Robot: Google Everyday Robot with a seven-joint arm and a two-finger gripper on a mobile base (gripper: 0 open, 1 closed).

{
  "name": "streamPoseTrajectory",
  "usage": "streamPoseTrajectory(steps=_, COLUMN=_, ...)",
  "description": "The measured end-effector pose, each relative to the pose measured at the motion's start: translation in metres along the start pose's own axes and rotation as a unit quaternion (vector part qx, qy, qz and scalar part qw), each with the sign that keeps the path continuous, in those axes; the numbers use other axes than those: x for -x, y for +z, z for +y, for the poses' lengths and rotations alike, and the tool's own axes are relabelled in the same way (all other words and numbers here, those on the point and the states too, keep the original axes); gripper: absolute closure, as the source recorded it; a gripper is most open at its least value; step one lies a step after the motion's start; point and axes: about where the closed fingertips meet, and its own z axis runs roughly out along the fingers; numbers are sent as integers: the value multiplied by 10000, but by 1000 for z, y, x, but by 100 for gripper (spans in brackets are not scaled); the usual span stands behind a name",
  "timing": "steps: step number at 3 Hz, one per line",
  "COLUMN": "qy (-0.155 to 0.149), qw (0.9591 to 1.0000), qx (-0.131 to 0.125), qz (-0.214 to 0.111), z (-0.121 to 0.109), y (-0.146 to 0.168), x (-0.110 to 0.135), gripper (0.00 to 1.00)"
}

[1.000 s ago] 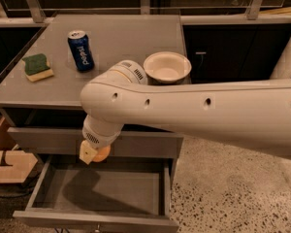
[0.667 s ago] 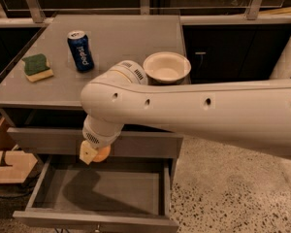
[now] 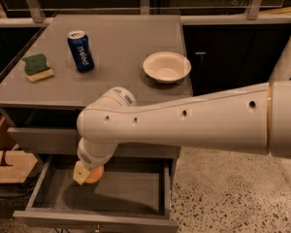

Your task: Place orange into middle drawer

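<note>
The orange [image 3: 95, 174] is a small round orange fruit held in my gripper [image 3: 87, 174], just under the white wrist at the lower left. The gripper's pale fingers are shut on it, and part of the fruit is hidden by them. The middle drawer [image 3: 131, 193] is pulled open below, showing its plain dark grey inside. The orange hangs over the left part of the drawer's inside, above its floor. My white arm crosses the view from the right.
On the grey cabinet top [image 3: 121, 38] stand a blue soda can [image 3: 80, 51], a green and yellow sponge [image 3: 37, 67] and a white bowl [image 3: 167, 67]. The top drawer front [image 3: 34, 139] lies above the open one. A wooden object [image 3: 7, 164] sits at the left. Speckled floor [image 3: 233, 198] lies at the right.
</note>
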Motion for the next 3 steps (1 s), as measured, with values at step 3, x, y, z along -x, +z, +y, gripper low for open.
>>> streamPoseTrajectory(steps=3, qy=628, qw=9980, qx=92, qz=67, z=2, y=60, x=-18, gripper=100)
